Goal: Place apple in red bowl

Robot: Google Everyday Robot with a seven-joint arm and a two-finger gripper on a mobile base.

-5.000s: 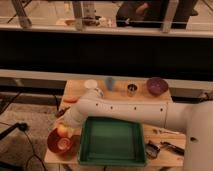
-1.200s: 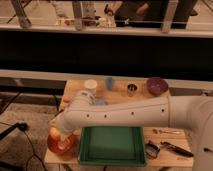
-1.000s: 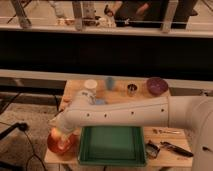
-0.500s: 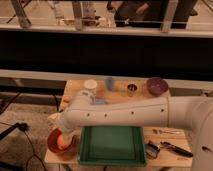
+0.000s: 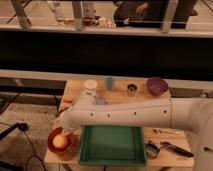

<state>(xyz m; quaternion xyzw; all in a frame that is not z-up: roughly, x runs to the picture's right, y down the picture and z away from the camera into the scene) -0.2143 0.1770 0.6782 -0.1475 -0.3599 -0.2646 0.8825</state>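
Observation:
The apple (image 5: 60, 142), small, round and yellowish-orange, lies inside the red bowl (image 5: 50, 142) at the front left corner of the wooden table. My white arm reaches across the table from the right. My gripper (image 5: 62, 126) is at its left end, just above the far rim of the red bowl and close over the apple. The arm covers part of the bowl's far side.
A square green tray (image 5: 111, 145) lies right of the red bowl. At the back stand a white cup (image 5: 90, 84), a blue cup (image 5: 110, 82), a metal cup (image 5: 131, 90) and a purple bowl (image 5: 156, 85). A slim orange thing (image 5: 66, 100) lies at left. Dark tools (image 5: 170, 147) lie at front right.
The gripper came down over the red bowl with the apple and has since drawn back a little. The apple now shows in the bowl below it.

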